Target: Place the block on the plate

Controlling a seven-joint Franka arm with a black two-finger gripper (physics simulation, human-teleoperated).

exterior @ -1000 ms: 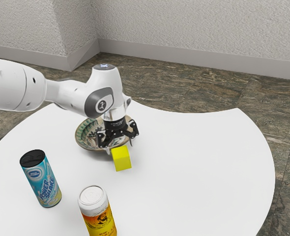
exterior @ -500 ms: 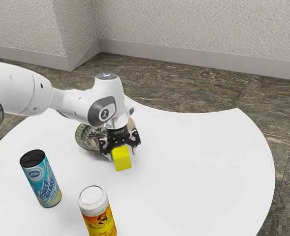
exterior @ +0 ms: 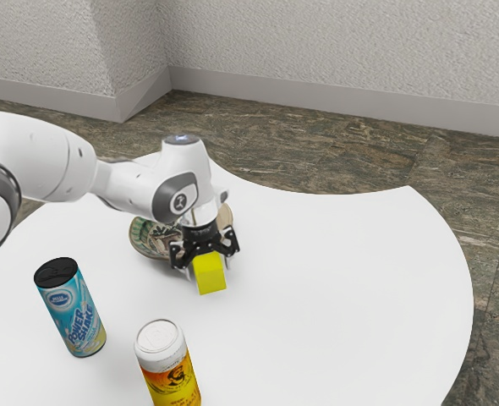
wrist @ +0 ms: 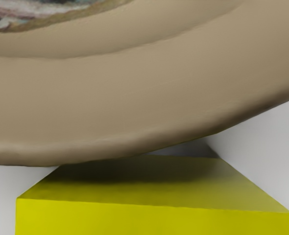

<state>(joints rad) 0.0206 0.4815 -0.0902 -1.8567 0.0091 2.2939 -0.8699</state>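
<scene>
Presently, exterior view: black two-finger gripper [exterior: 209,269] low over white table [exterior: 342,279]. Plain yellow cube-shaped block [exterior: 209,276] at the jaws, on the table. Jaws clenched or released: cannot tell. Round, patterned, tan-backed plate [exterior: 147,240] near the jaws. Wrist view: block close below the jaws, plate's rim beside it.

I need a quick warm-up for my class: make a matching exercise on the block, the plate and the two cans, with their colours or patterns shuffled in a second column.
Column one
1. Block
2. Plate
3. Power Shake can
4. Can with a face on it

Column two
A. Blue side, black top
B. Plain yellow
C. White top, orange and yellow below
D. Patterned inside

Pairs: 1-B, 2-D, 3-A, 4-C
</scene>
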